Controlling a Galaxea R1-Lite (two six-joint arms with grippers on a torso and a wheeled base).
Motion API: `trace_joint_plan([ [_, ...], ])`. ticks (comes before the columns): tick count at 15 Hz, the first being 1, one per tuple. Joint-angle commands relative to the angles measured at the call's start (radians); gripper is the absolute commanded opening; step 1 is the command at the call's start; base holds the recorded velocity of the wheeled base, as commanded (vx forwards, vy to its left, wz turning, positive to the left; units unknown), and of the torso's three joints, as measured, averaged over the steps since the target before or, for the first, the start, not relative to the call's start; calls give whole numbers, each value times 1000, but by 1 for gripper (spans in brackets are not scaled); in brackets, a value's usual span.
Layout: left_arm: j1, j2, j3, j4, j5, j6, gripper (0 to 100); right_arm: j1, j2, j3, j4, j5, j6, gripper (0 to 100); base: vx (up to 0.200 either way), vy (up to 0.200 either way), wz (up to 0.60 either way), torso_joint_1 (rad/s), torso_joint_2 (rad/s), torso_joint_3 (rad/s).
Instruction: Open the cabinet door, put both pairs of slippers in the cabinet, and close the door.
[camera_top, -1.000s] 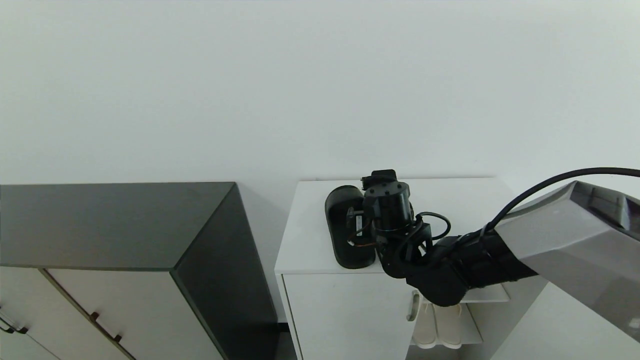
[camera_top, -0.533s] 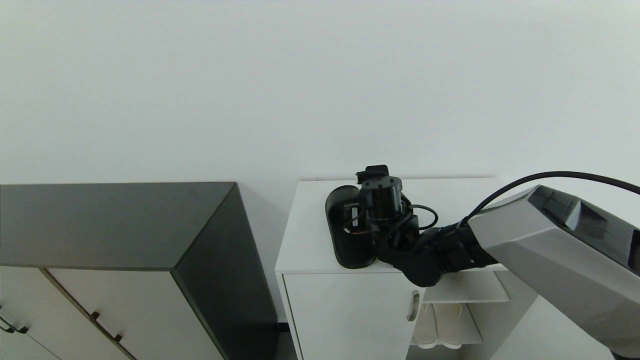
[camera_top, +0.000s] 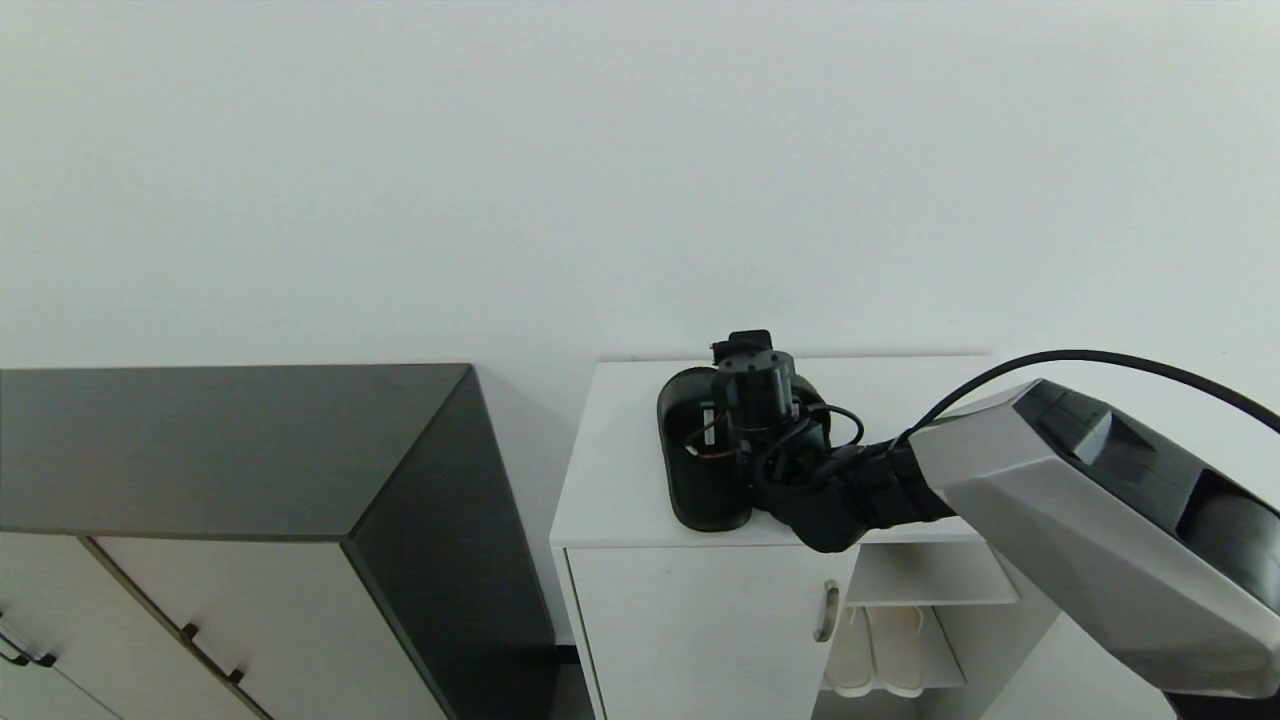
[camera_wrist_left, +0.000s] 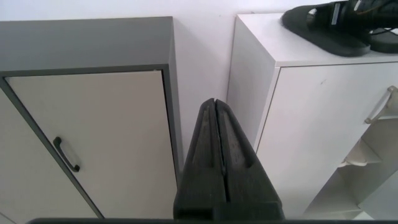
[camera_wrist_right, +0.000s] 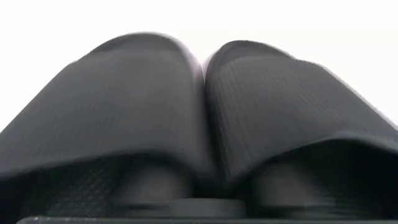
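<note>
Right gripper (camera_top: 738, 430) meets the black slippers (camera_top: 700, 490) atop the white cabinet (camera_top: 620, 470), toward its nine o'clock edge, grip impossible to tell; left gripper (camera_wrist_left: 216, 124) hangs pressed together; a loose pinch could drop one slipper.

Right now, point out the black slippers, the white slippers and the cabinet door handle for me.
black slippers (camera_top: 703, 497): head view, near end of the left slipper's footbed.
white slippers (camera_top: 896, 650): head view, middle of the right slipper on the lower shelf.
cabinet door handle (camera_top: 827, 610): head view, middle of the bar.
</note>
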Motion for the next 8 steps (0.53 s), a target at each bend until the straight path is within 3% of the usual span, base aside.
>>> trace_joint_plan([
  [1, 0, 1, 0, 0, 0, 0, 0, 1, 9, -6, 1, 0, 0, 0, 0, 0, 0, 0, 0, 0],
  [5, 0, 1, 0, 0, 0, 0, 0, 14, -83, 49, 1, -4, 0, 0, 0, 0, 0, 0, 0, 0],
  [8, 0, 1, 0, 0, 0, 0, 0, 77, -275, 264, -4, 3, 0, 0, 0, 0, 0, 0, 0, 0],
])
